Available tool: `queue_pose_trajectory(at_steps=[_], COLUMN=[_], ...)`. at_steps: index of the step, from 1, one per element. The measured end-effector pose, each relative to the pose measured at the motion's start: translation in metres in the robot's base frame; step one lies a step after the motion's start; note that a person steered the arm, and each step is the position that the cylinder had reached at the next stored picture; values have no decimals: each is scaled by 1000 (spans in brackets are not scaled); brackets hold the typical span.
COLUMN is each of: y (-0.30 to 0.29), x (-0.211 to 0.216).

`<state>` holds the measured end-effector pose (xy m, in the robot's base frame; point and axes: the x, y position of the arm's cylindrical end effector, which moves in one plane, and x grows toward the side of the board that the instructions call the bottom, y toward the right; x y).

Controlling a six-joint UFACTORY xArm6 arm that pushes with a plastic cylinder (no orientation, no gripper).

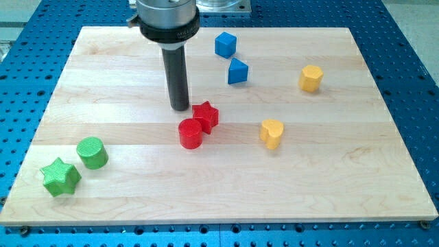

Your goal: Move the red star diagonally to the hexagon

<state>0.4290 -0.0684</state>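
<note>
The red star (206, 115) lies near the board's middle, touching a red cylinder (191, 133) at its lower left. My tip (180, 108) rests on the board just left of the star, a small gap apart, above the red cylinder. The yellow hexagon (311, 78) sits at the view's upper right, far from the star.
A blue cube (225, 44) and a blue triangular block (237, 71) lie at the view's top centre. A yellow heart (271, 133) lies right of the star. A green cylinder (92, 152) and green star (60, 177) sit at the lower left. The wooden board (343, 185) ends on a blue perforated table.
</note>
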Motion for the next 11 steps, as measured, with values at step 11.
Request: queue_pose_trajectory(at_steps=[11], y=[-5], x=[118])
